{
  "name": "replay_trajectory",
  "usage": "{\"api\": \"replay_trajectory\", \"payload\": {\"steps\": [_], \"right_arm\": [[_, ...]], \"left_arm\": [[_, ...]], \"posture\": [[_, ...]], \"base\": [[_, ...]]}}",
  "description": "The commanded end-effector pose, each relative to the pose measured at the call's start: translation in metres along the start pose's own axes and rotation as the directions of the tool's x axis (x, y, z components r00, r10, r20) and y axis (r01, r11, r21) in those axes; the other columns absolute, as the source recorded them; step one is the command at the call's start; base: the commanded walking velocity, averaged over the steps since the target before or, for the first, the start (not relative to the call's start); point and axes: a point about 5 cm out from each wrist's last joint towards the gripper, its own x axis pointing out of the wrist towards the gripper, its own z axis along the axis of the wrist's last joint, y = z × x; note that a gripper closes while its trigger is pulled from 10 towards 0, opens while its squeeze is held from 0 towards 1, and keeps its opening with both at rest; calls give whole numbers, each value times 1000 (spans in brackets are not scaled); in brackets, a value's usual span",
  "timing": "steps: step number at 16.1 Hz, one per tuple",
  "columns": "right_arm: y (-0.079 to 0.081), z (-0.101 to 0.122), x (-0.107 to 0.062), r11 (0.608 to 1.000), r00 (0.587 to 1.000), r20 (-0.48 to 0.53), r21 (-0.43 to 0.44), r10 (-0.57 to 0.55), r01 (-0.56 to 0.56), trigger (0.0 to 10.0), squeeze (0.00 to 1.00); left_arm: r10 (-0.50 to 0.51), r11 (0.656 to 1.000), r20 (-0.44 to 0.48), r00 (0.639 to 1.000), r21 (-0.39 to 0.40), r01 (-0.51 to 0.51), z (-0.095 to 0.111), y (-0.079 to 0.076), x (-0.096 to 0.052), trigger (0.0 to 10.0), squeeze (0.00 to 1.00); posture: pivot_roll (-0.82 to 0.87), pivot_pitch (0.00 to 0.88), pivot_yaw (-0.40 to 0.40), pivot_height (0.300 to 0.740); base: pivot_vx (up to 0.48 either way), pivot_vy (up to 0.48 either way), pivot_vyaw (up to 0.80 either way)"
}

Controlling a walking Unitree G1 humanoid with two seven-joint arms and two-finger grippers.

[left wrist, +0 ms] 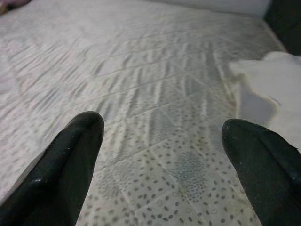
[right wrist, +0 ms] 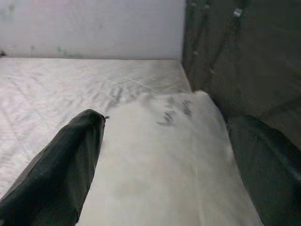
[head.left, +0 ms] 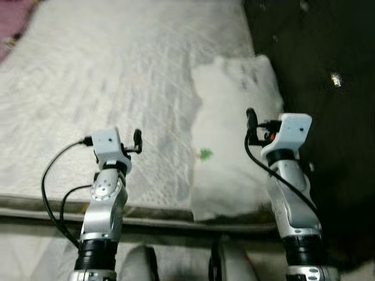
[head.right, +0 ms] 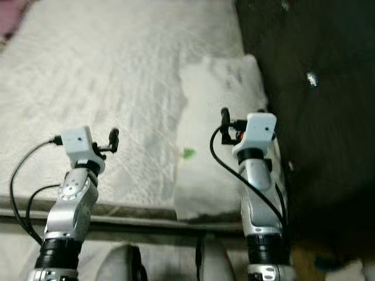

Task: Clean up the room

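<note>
Two hands gape wide: your right hand (right wrist: pixel 164 165) hovers above the soft, light pillow (head.left: pixel 231 140); pinch its near edge, left hand (left wrist: pixel 160 160) beside it.

— Was there any writing to read?
— None that could be made out. The white pillow (right wrist: pixel 174 155) bore a few dark marks (right wrist: pixel 175 112) near its far end (too blurred to tell as letters).
</note>
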Motion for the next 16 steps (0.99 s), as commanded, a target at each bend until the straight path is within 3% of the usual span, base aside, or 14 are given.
{"api": "replay_trajectory", "payload": {"steps": [1, 5, 8, 14, 16], "right_arm": [[-1, -3, -1, 1000, 1000, -8, 0, -12, 12, 10000, 0], [0, -4, 0, 1000, 1000, -9, -1, -12, 12, 10000, 0], [1, -2, 3, 1000, 1000, -4, 3, -10, 10, 10000, 0], [-4, -10, 1, 998, 997, -52, 8, -56, 56, 10000, 0], [-4, -11, 2, 998, 996, -65, 7, -54, 55, 10000, 0]], "left_arm": [[-5, 1000, -8, 1000, -7, 5, -1, 3, -1, 10000, 0], [-22, 1000, 6, 1000, -14, 22, 0, 1, -3, 10000, 0], [-49, 998, 29, 998, 27, 48, 3, -4, -1, 10000, 0], [-78, 997, 17, 997, -7, 78, 0, -8, -6, 10000, 0], [-68, 998, 19, 997, 15, 68, -1, -6, -6, 10000, 0]], "posture": [[-40, 130, 9, 740], [-38, 132, 7, 740], [-43, 135, 6, 740], [-47, 140, 5, 740], [-46, 143, 1, 740]], "base": [[0, 0, 0], [0, 0, 0], [0, 0, 0], [0, 0, 0], [0, 0, -800]]}}
